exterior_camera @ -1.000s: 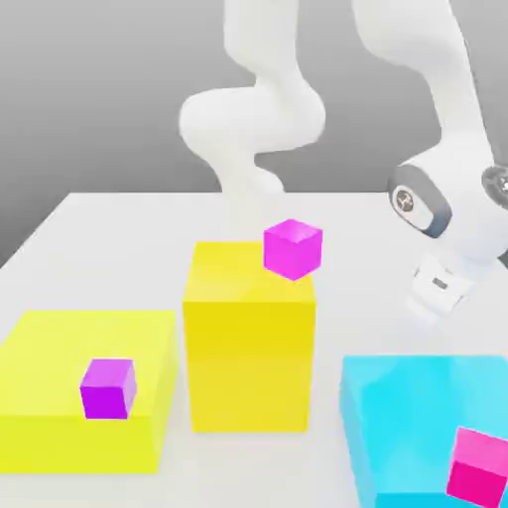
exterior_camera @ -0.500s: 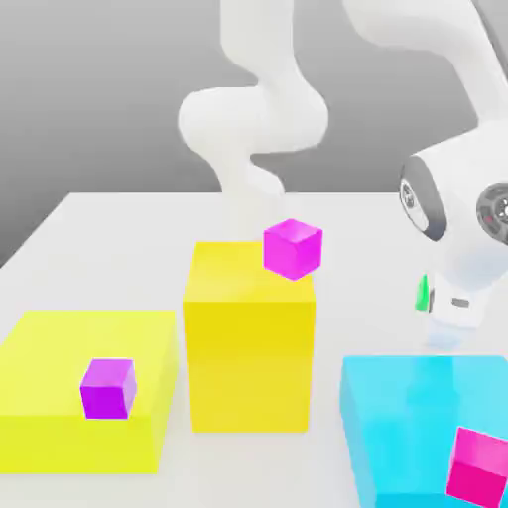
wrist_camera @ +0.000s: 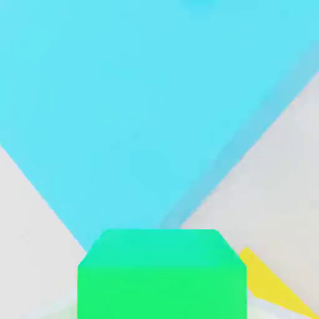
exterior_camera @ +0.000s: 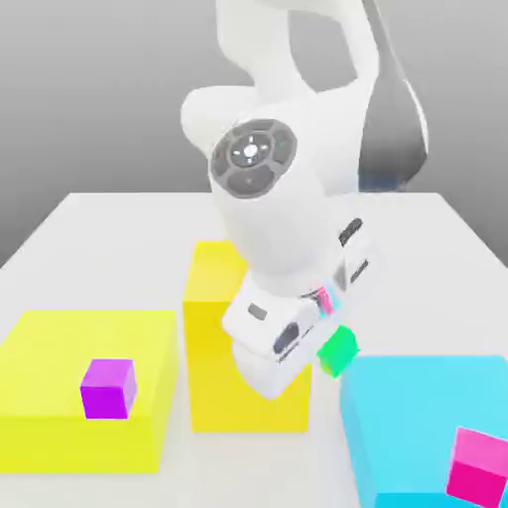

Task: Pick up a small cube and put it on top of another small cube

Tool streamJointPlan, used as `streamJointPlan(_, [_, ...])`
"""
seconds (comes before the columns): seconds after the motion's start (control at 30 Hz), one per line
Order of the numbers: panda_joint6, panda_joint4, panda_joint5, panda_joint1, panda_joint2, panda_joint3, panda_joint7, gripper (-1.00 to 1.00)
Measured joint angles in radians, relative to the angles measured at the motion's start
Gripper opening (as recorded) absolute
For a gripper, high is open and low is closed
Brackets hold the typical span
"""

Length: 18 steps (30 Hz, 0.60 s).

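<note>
- Exterior view, end effector: the white two-finger gripper [exterior_camera: 335, 345] is clamped on the small bright green cube [exterior_camera: 339, 352], carried clear of the table [exterior_camera: 109, 263] near the tall golden-yellow block [exterior_camera: 212, 367] and the large cyan block [exterior_camera: 427, 407].
- Exterior view, target: the small violet-purple cube [exterior_camera: 107, 389] sits on the low, wide lemon-yellow block [exterior_camera: 60, 342], towards the exterior view's left, with its top face exposed. The hot-pink cube [exterior_camera: 479, 466] on the cyan block is not the target.
- Exterior view, handling: the cube is tilted along with the hand. Level it before lowering; a tilted cube would likely land on an edge and push the violet-purple one aside.
- Hand view, grip: the green cube lies at the hand, with flat faces and crisp edges. Retain the hold on two opposite side faces, leaving the underside free for seating.
- Hand view, surroundings: the cyan block and a yellow patch [wrist_camera: 261, 285] appear beyond the cube; keep clearance from both during transfer.
- Hand view, material estimate: treat the cube as light, stiff and unlikely to crush. Moderate pressure should suffice. Its smooth faces may be slippery, so avoid abrupt rotation. Open evenly only after full face contact, as uneven release could drag the cube off its small support.
</note>
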Motion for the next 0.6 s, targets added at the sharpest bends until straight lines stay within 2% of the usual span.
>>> streamJointPlan(0.43, [0.145, -0.023, -0.226, -0.191, -0.083, -0.099, 0.540, -1.00])
streamJointPlan(0.6, [0.202, -0.050, -0.280, -0.236, -0.128, -0.103, 0.734, -1.00])
